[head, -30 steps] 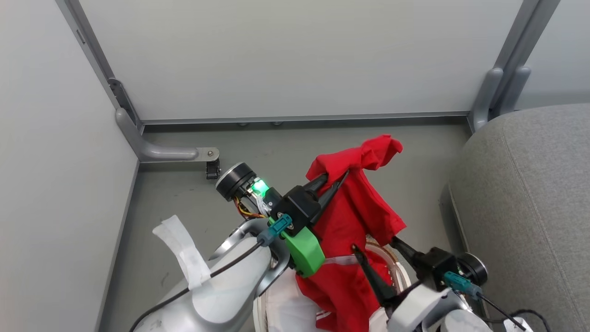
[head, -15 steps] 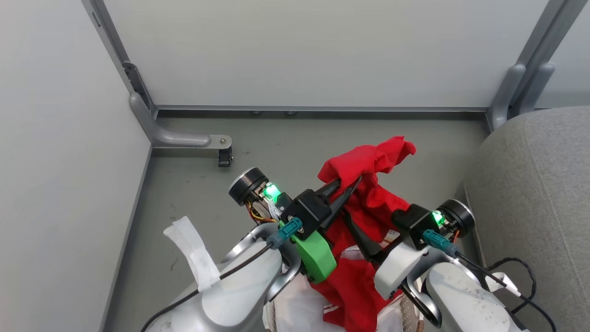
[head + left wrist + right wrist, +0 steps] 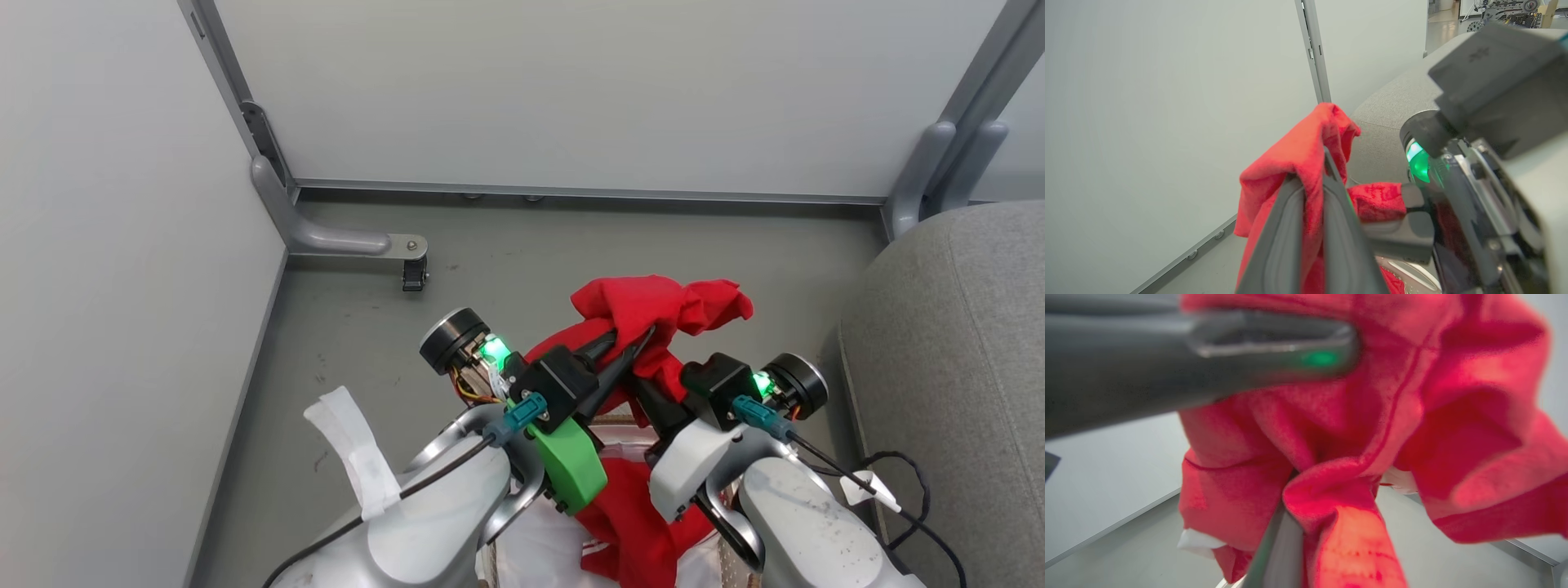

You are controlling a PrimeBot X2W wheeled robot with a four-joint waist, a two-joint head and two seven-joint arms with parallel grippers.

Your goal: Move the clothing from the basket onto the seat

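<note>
Right gripper [image 3: 651,398] risen into clothing [image 3: 653,302] (fingers buried, grip unclear), left gripper [image 3: 633,335] pinching it, basket [image 3: 723,560] mostly hidden.

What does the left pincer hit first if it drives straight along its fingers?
The clothing, bunched over the tips of the left pincer, which is shut on it. Past that fold the line seems to head for the seat by the wall panel, but depth is unclear.
</note>
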